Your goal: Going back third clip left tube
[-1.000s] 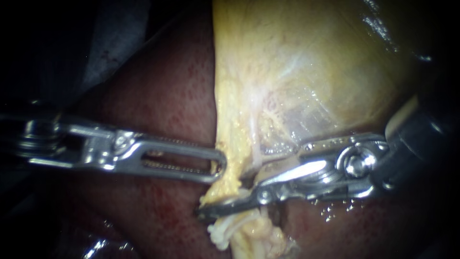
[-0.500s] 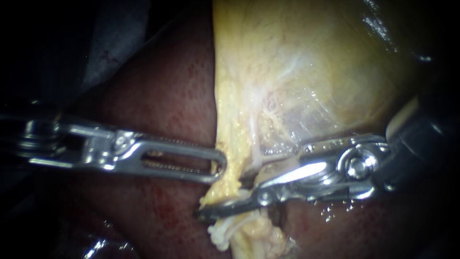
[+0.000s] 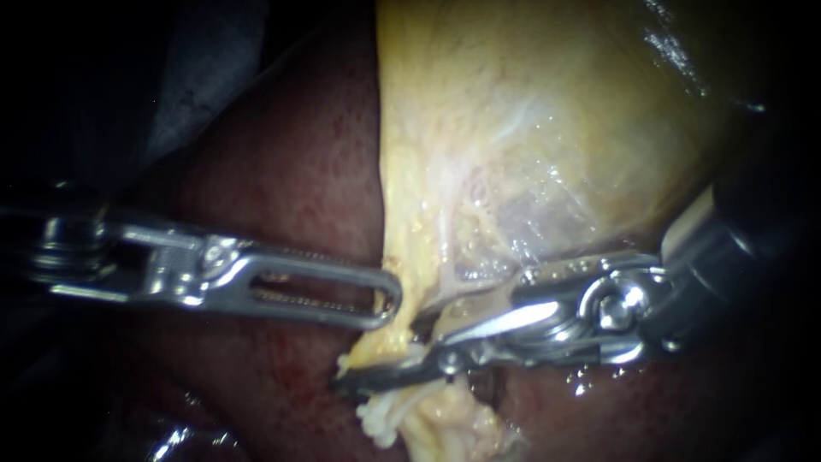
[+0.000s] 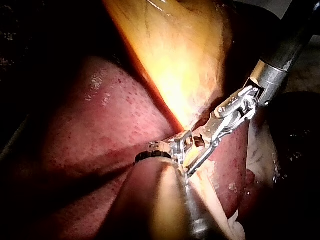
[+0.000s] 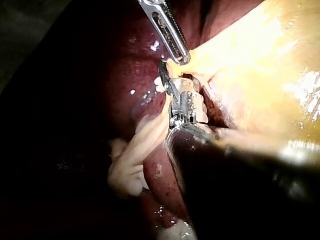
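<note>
The yellow gallbladder [image 3: 530, 111] narrows downward into a stalk [image 3: 389, 338] with pale frayed strands [image 3: 385, 419] below. Which tube is the left one I cannot tell, and no clip shows. My right instrument [image 3: 376, 355] comes in from the right. Its jaws are open and straddle the stalk, the bright upper jaw behind it and the dark lower jaw in front. My left instrument [image 3: 389, 298] lies level, jaws together, pinching the gallbladder's left edge. In the right wrist view, my right instrument [image 5: 170, 82] sits just under my left instrument's tip [image 5: 182, 56].
Dark red liver [image 3: 282, 171] lies behind and below both instruments. In the left wrist view, my left instrument [image 4: 177, 147] and my right instrument [image 4: 202, 157] meet at the stalk's narrow end. Darkness fills the corners of the endoscope view.
My right instrument has slid left and slightly down, its open jaws reaching farther across the stalk, and the stalk has shifted left with it. My left instrument has barely moved.
</note>
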